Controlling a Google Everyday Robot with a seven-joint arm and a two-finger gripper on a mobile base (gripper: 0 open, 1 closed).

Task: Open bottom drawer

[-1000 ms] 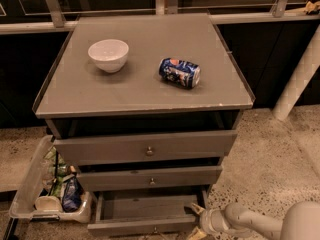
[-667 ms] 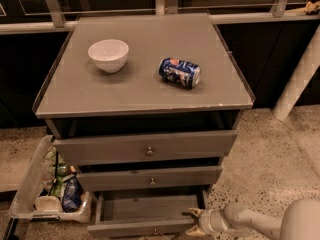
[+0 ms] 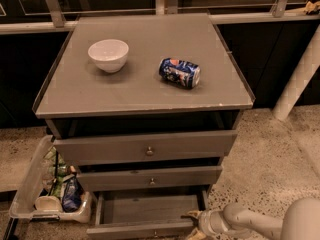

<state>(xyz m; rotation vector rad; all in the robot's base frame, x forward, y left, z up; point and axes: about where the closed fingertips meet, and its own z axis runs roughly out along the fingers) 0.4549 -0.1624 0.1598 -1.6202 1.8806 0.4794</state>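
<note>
The bottom drawer [image 3: 145, 209] is the lowest of three grey drawers in the cabinet. It stands pulled out, showing its shallow grey box, with its front [image 3: 140, 230] at the picture's lower edge. My gripper [image 3: 194, 224] is at the drawer's front right corner, at the bottom of the picture. Its pale arm [image 3: 250, 223] comes in from the lower right. The mid-sized drawer front [image 3: 150, 178] and the biggest drawer front [image 3: 146, 147] are above, each with a small brass knob.
A white bowl [image 3: 108, 54] and a blue can [image 3: 180, 72] lying on its side sit on the cabinet top [image 3: 142, 91]. A clear bin [image 3: 47, 194] with bottles stands on the floor to the left. A white post [image 3: 300, 79] leans at the right.
The gripper has shifted slightly left and down along the drawer's right front corner. The drawer stays pulled out about as far as before.
</note>
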